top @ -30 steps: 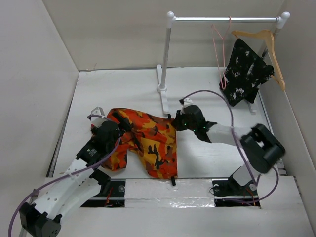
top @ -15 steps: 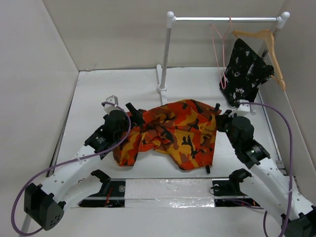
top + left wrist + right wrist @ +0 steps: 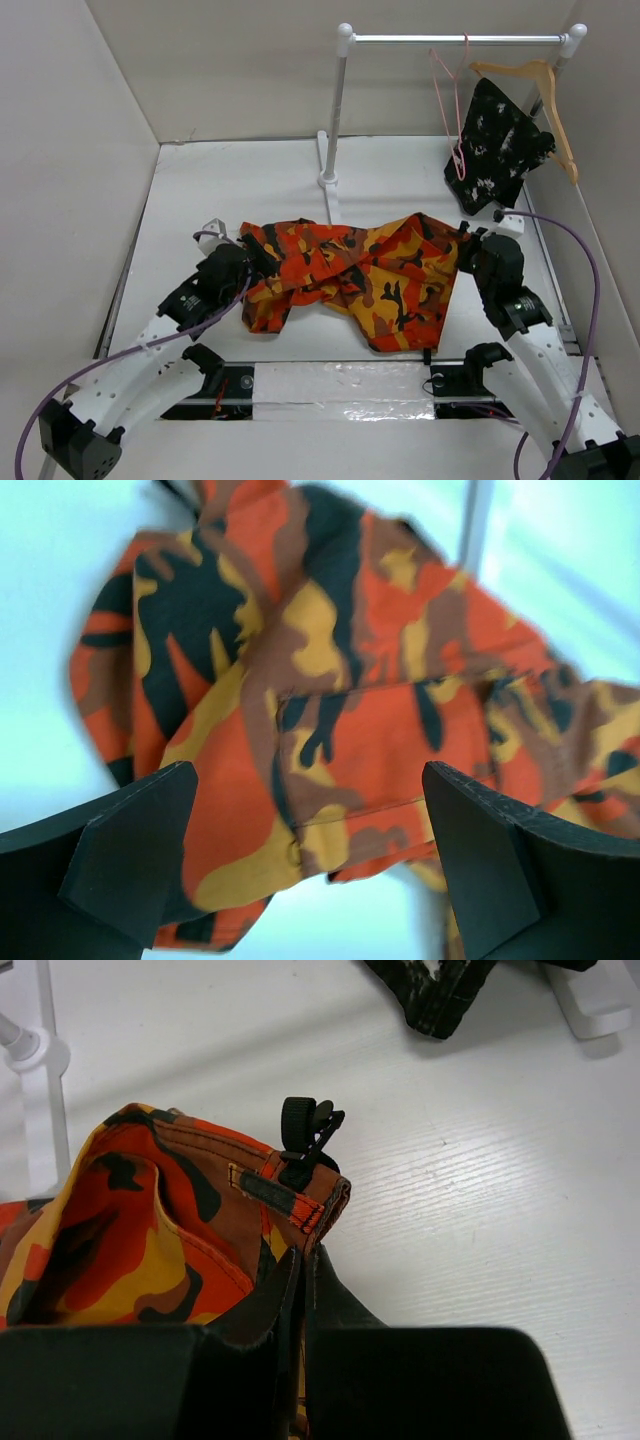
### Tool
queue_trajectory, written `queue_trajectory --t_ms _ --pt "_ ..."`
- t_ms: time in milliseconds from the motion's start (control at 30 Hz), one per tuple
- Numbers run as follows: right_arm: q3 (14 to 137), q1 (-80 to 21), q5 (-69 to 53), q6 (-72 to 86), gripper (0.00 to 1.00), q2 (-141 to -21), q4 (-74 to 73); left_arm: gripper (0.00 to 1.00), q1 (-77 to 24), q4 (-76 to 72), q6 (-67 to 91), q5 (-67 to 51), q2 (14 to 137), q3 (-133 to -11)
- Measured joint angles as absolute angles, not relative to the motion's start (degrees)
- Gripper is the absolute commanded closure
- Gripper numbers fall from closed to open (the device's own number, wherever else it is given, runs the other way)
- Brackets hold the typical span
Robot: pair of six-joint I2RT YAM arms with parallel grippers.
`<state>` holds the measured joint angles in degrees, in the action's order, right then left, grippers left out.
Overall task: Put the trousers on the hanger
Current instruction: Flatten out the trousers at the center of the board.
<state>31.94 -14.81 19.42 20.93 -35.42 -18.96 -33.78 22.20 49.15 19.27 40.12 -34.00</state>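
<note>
The trousers, in orange, red, yellow and black camouflage, lie spread across the middle of the table. My right gripper is shut on the waistband corner at their right end; in the right wrist view the fingers pinch the cloth just below a black clip. At the trousers' left end my left gripper stands open. Its fingers frame the cloth without closing on it. The thin pink hanger hangs from the rail at the back right.
A white rack, with post and rail, stands at the back. A wooden hanger on the rail carries a black speckled garment next to the pink one. The rack's foot is close behind the trousers. Walls close in the left, back and right.
My right gripper has pulled the trousers' end far to the right, stretching them out across the table. The left gripper has drawn back slightly towards the left, still open.
</note>
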Motion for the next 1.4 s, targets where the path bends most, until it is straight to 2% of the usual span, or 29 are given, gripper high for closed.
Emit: queue_trajectory --t_ms 33,200,467,733,767,833,867,900,933,967,1000,1267,1367,1400 --pt "31.9 -14.2 19.0 20.9 1.0 -35.7 -19.0 0.01 -34.3 23.4 49.3 19.1 40.7 -34.0" --pt "31.9 -11.8 16.8 20.5 1.0 -35.7 -18.7 0.01 -39.5 31.5 53.1 18.4 45.0 -36.7" --pt "31.9 -9.5 12.2 19.9 1.0 -36.5 -18.4 0.01 -43.2 42.7 63.3 21.4 39.9 -39.9" --pt "31.9 -9.5 9.0 19.4 1.0 -35.3 -17.5 0.02 -48.6 46.4 67.9 23.3 55.5 -41.6" --pt "31.9 -9.5 8.6 19.3 1.0 -35.0 -17.5 0.04 -48.1 45.7 68.0 23.5 56.7 -41.3" --pt "31.9 -9.5 8.0 19.2 1.0 -34.6 -17.5 0.19 -45.7 43.6 67.5 23.9 57.5 -39.7" --pt "31.9 -9.5 7.7 19.1 1.0 -34.4 -17.5 0.45 -43.8 42.0 67.0 24.2 57.5 -38.6" --pt "31.9 -9.5 7.4 19.0 1.0 -34.2 -17.6 0.6 -41.8 40.5 66.4 24.7 57.5 -37.4" --pt "31.9 -9.5 6.9 18.8 1.0 -34.1 -17.6 0.71 -40.1 39.1 65.7 25.3 57.5 -36.5" --pt "31.9 -9.5 6.5 18.6 1.0 -33.9 -17.5 0.94 -38.6 37.9 64.7 25.9 57.5 -35.9" --pt "31.9 -9.5 5.9 18.4 1.0 -33.9 -17.5 1.0 -37.3 36.5 63.5 26.5 57.4 -35.8" --pt "32.3 -12.3 0.0 16.7 1.0 -35.6 -17.6 1.0 -33.9 30.3 57.1 33.7 52.4 -43.8" --pt "34.0 -16.4 -0.4 16.2 1.0 -35.6 -18.9 1.0 -33.3 27.4 56.0 31.9 47.4 -44.2" --pt "34.9 -17.8 0.0 16.1 1.0 -35.4 -19.4 0.97 -33.3 27.2 56.1 30.6 46.0 -43.6"
